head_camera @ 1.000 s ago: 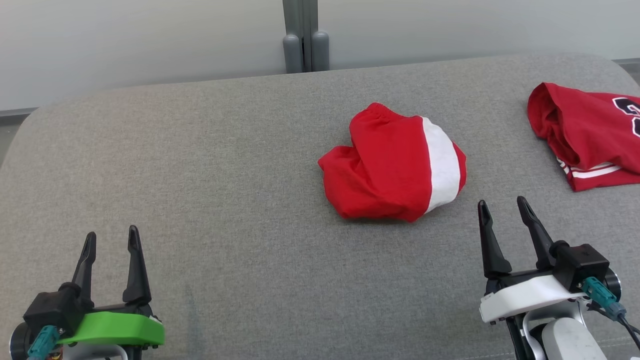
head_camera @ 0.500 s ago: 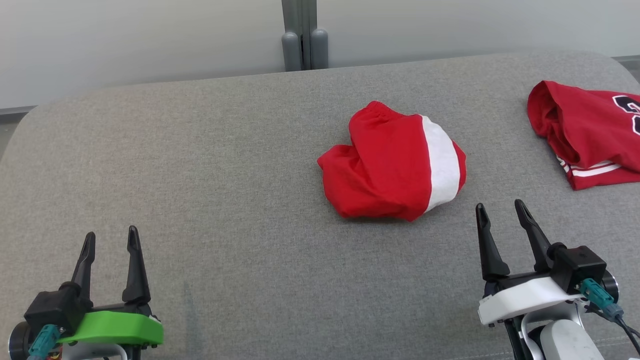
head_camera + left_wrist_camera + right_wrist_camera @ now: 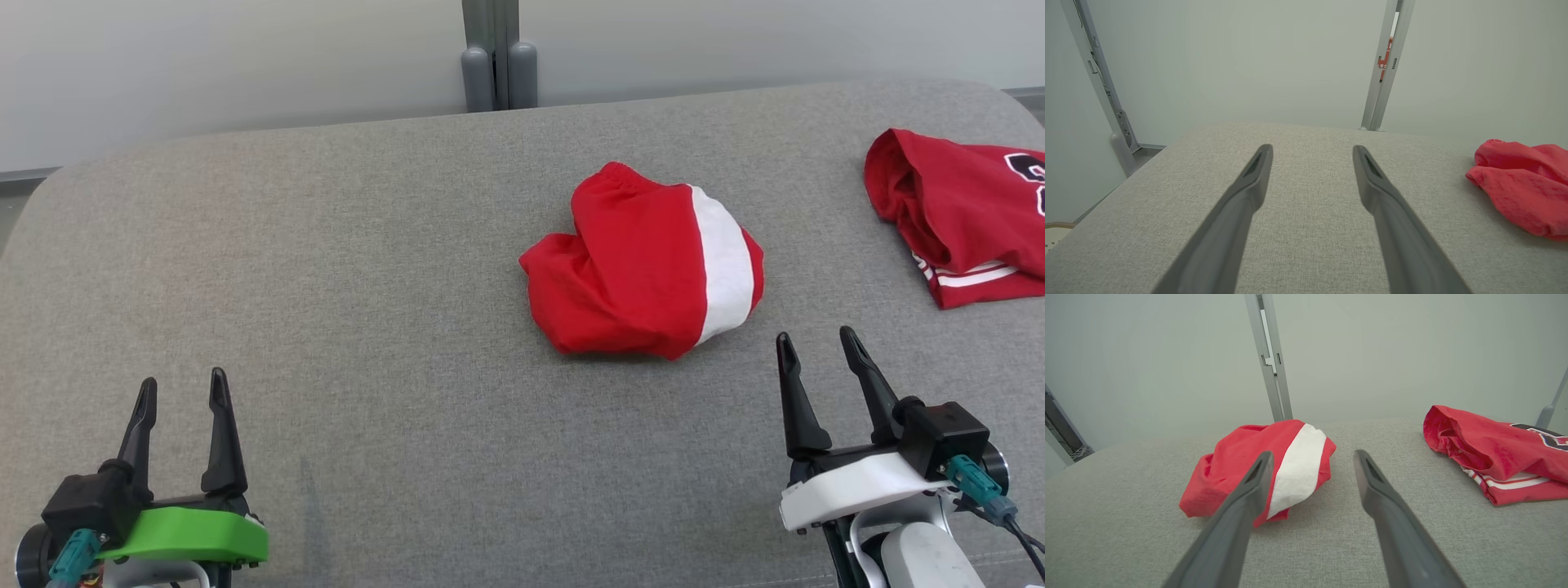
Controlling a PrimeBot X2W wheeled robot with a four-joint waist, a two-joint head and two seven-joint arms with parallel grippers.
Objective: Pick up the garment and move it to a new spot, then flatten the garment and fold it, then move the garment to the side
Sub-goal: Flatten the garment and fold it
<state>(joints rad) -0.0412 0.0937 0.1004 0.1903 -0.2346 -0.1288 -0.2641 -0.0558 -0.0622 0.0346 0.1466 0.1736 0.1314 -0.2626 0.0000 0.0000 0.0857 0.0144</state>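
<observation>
barely anything had changed in a second: the crumpled red-and-white garment lay untouched mid-way across the grey counter, left claw and right claw both released and empty, the pickup judged not yet begun.

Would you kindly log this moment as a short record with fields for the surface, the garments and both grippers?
surface: grey fabric surface
garment: red garment with white stripe, crumpled, right of centre, not held
other item: red jersey, at right edge
left gripper: open, empty, at lower left
right gripper: open, empty, just short of the garment
</observation>
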